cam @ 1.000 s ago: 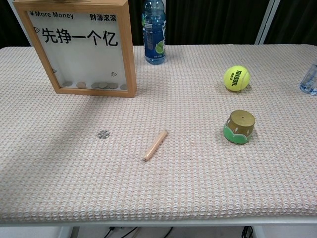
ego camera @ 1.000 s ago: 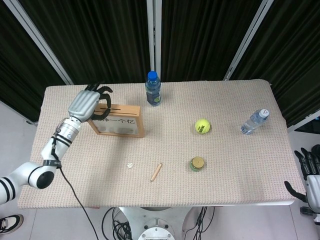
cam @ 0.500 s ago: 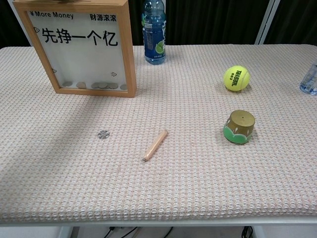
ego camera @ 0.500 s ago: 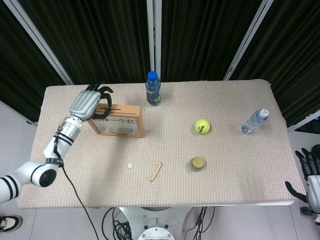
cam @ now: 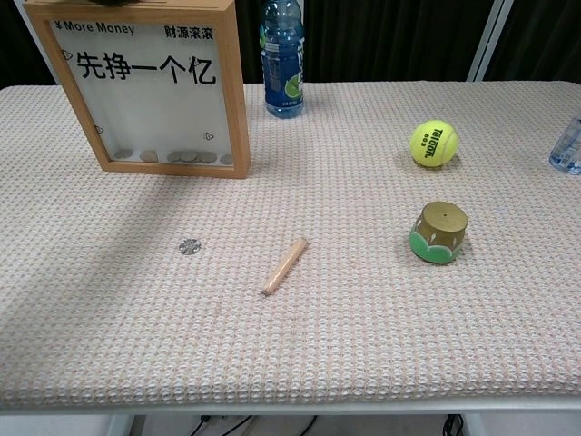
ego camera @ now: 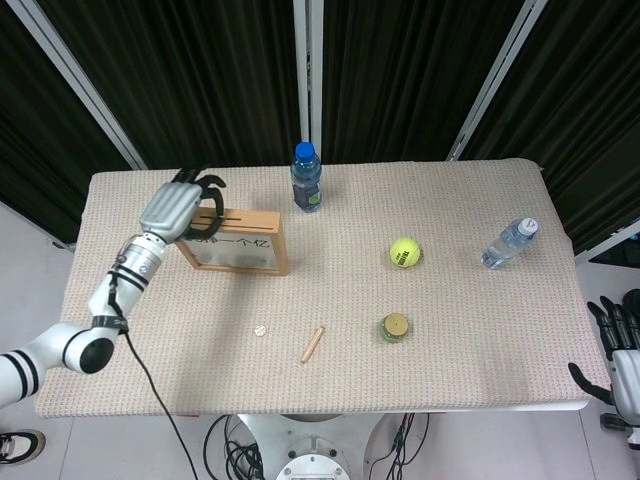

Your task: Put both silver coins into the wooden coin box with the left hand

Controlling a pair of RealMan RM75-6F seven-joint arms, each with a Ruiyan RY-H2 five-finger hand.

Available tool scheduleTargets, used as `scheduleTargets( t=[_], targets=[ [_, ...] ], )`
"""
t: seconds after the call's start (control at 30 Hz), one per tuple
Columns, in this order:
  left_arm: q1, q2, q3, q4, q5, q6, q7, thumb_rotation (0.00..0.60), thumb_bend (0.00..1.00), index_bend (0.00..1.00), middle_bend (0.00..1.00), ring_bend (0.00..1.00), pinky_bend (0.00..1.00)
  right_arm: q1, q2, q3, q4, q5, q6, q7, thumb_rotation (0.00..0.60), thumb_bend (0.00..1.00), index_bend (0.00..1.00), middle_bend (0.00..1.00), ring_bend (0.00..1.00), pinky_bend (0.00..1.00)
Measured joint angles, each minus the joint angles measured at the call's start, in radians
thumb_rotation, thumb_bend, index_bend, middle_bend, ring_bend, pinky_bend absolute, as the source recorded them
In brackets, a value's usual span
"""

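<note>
While its fingers curl over the wooden coin box, the left hand hovers — grasp unclear.

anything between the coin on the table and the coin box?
Nothing: between the silver coin and the wooden coin box there is only bare table mat. The chest view shows it best; the head view agrees.

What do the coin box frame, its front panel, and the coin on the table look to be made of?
Wooden coin box frame: light wood, matte, faint grain. Its front panel: seemingly clear plastic or glass, since coins show through at the bottom. Small round silver coin: likely metal, grey with a dull shine.
</note>
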Motion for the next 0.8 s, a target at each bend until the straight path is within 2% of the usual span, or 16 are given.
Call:
scheduleTargets(
  t=[0.13, 0.2, 0.37, 0.5, 0.67, 0.8],
  targets=[
    [0.003, 0.000, 0.008, 0.002, -0.002, 0.000, 0.001, 0.600, 0.41, 0.33, 0.23, 0.00, 0.08, -0.001, 0.002, -0.001, -0.003, 0.001, -0.001, 0.000, 0.600, 0.18, 0.00, 0.00, 0.00, 0.00],
    [0.004, 0.001, 0.009, 0.000, 0.001, 0.003, 0.000, 0.600, 0.41, 0.31, 0.23, 0.00, 0.08, -0.001, 0.003, 0.000, -0.004, 0.001, 0.000, 0.001, 0.600, 0.18, 0.00, 0.00, 0.00, 0.00],
    [0.012, 0.010, 0.005, -0.025, 0.018, 0.027, -0.006, 0.600, 0.41, 0.29, 0.22, 0.00, 0.09, 0.000, 0.006, 0.001, -0.007, -0.001, 0.003, 0.001, 0.600, 0.18, 0.00, 0.00, 0.00, 0.00],
    [0.031, 0.016, 0.003, -0.071, 0.064, 0.100, 0.001, 0.600, 0.39, 0.30, 0.23, 0.01, 0.09, 0.001, 0.008, 0.003, -0.006, 0.002, 0.002, 0.004, 0.600, 0.18, 0.00, 0.00, 0.00, 0.00],
    [0.082, 0.017, 0.033, -0.177, 0.212, 0.260, 0.047, 0.600, 0.37, 0.33, 0.24, 0.04, 0.12, 0.005, 0.012, 0.006, -0.010, -0.001, 0.000, 0.008, 0.600, 0.18, 0.00, 0.00, 0.00, 0.00],
    [0.151, 0.009, 0.099, -0.265, 0.360, 0.378, 0.068, 0.600, 0.36, 0.36, 0.26, 0.06, 0.14, 0.007, 0.010, 0.003, -0.007, -0.007, 0.000, 0.015, 0.600, 0.18, 0.00, 0.00, 0.00, 0.00]
  ],
)
